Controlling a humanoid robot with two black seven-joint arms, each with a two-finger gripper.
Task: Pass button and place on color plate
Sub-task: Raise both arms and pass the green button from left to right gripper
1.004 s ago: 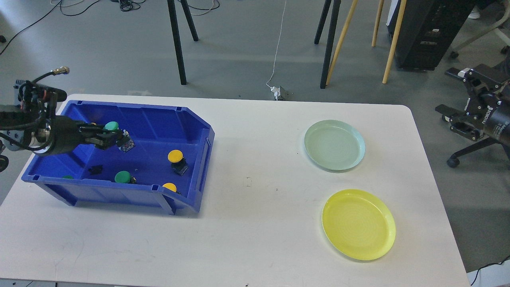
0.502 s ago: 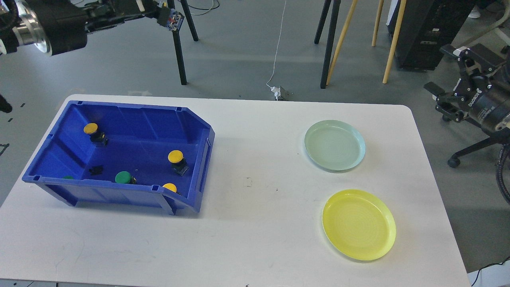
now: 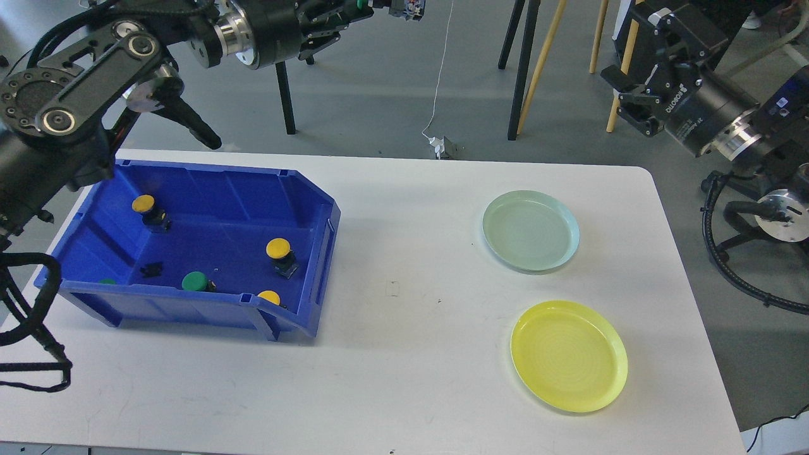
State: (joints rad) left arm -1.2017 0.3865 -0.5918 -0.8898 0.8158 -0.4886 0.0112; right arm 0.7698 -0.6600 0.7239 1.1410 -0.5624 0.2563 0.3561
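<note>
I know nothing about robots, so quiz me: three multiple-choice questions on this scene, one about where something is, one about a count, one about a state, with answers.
1. Where is the green plate relative to the yellow plate?
A. Farther from the robot
B. Nearer the robot
C. Inside the bin

2. How many yellow buttons show in the blue bin?
A. One
B. Three
C. Five

3. What do the two plates hold?
A. Nothing
B. One button each
C. A cable

Answers:
1. A, it lies higher up the table in the head view.
2. B, one at the back left, one mid-right, one by the front wall.
3. A, both surfaces are bare.
</note>
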